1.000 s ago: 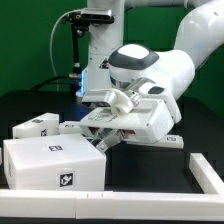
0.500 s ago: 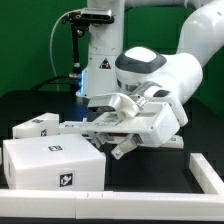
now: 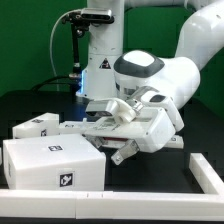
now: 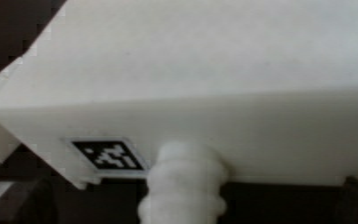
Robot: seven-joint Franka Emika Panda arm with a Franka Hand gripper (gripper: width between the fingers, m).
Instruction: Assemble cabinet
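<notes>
**Loose part could get dragged as the gripper pulls clear**

We are seeing the arm [image 3: 160,80] leaning low over the black counter [image 3: 150,172], filling much of the exterior view and hiding what lies under its wrist. The cabinet body [image 3: 55,162] is sitting on the counter at the exterior view's lower left. A flatter cabinet panel [image 3: 85,128] is lying just behind it and reaching under the gripper [image 3: 112,136]. A small block [image 3: 38,126] is resting beside that panel, farther to the exterior view's left.

The gripper's jaws are standing spread, as far as we can tell. They are flanking a rounded stub by the cabinet body and not pinching it, so we are treating the gripper as released.

We are judging the main risk to be a snag. One finger is sitting very close to the cabinet body, and any sideways drift while lifting could drag it out of line with the panel, or knock it into the small block.

The wrist view is almost filled by the cabinet body's white faces [image 4: 211,70]. A tag [image 4: 108,153] is showing on its edge and a rounded stub [image 4: 185,185] is poking up just beside that. We are unsure what that stub is, and it might catch during a careless retreat.
</notes>
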